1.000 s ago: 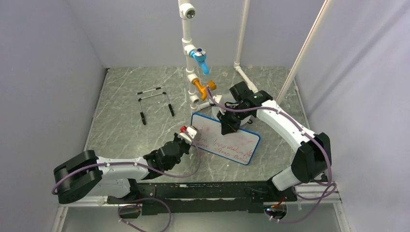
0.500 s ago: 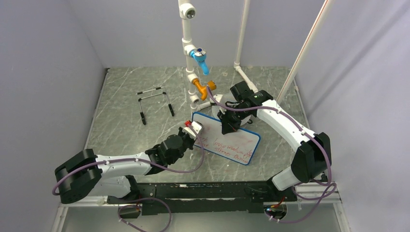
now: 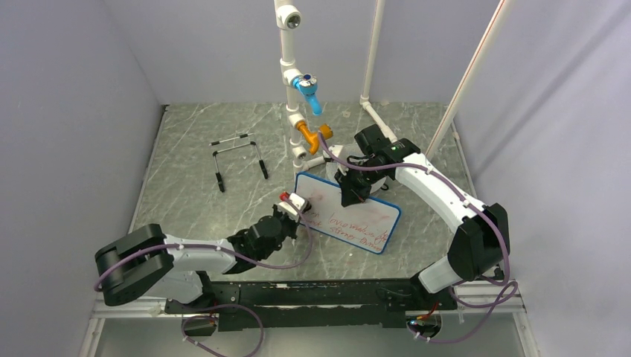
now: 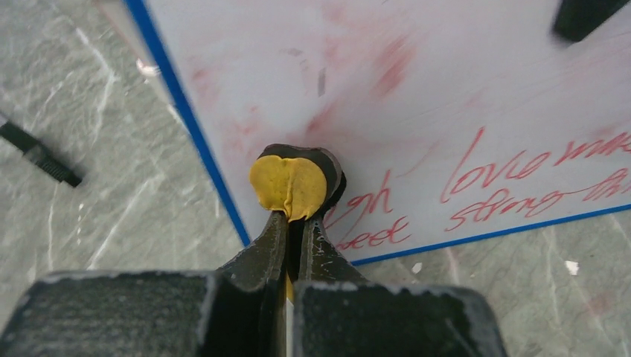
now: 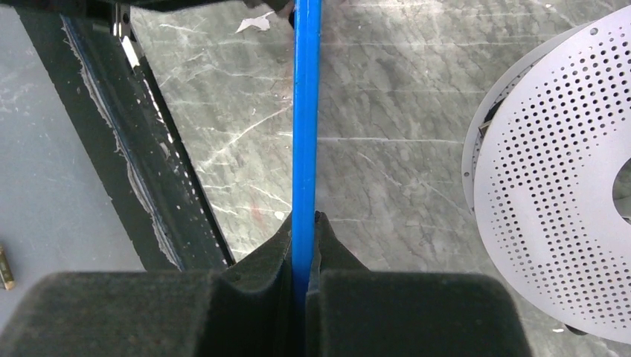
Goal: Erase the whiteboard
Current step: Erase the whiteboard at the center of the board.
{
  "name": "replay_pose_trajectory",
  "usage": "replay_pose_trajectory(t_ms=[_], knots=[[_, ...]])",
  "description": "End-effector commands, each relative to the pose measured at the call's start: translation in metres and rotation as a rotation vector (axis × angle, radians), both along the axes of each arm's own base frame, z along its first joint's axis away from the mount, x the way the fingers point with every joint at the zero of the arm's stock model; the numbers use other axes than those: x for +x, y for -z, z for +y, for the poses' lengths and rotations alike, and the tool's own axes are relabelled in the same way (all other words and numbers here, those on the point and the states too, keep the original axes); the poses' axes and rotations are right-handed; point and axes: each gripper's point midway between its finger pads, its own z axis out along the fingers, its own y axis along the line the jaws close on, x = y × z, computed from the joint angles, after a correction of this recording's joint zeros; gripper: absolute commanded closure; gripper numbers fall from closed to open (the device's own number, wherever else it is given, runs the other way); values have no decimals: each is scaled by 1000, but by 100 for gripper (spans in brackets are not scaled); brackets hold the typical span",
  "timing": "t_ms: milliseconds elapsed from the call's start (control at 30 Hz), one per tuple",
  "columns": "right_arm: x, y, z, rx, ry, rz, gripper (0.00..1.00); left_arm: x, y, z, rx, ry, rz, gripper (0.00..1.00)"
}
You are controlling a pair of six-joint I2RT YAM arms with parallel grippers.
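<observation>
Pink smears (image 4: 387, 59) are noted at upper left of the whiteboard (image 3: 372, 219) (wiped, seemingly), red script (image 4: 506, 167) remaining lower down; the board is pinched mid-table by its blue frame (image 5: 306, 111) in the right gripper (image 5: 305, 223), a yellow-tipped eraser (image 4: 289, 184) clamped in the left gripper (image 4: 295, 223) against it.

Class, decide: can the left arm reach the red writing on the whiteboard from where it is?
Probably yes: the left pincer holds its yellow pad against the whiteboard, right beside the red writing, with nothing between.
</observation>
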Motion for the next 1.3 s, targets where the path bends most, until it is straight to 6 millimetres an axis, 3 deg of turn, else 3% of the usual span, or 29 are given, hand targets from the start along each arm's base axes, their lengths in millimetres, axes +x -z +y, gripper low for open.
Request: replay_pose_trajectory(t_ms=[0, 133, 367, 600, 733, 867, 1100, 1200, 1267], knots=[[-19, -1, 22, 91, -178, 0, 100, 15, 10, 41, -26, -137, 40, 100], [-19, -1, 22, 91, -179, 0, 100, 25, -21, 49, -87, -137, -10, 100], [-19, -1, 21, 88, -176, -1, 100, 12, -90, 12, -210, 81, -107, 100], [-18, 1, 21, 83, -176, 0, 100, -3, -115, -5, -207, 151, -163, 100], [-18, 2, 21, 81, -177, 0, 100, 9, -102, -11, -152, 114, -165, 100], [-18, 1, 20, 83, -179, 1, 100, 15, -66, -14, -100, 98, -128, 100], [-23, 2, 20, 94, -205, 18, 100, -1, 2, 20, -4, 62, -70, 100], [-24, 2, 21, 100, -213, 25, 100, -3, 18, 27, 31, 60, -85, 100], [-26, 3, 21, 102, -217, 33, 100, -2, 18, 27, 30, 61, -113, 100]])
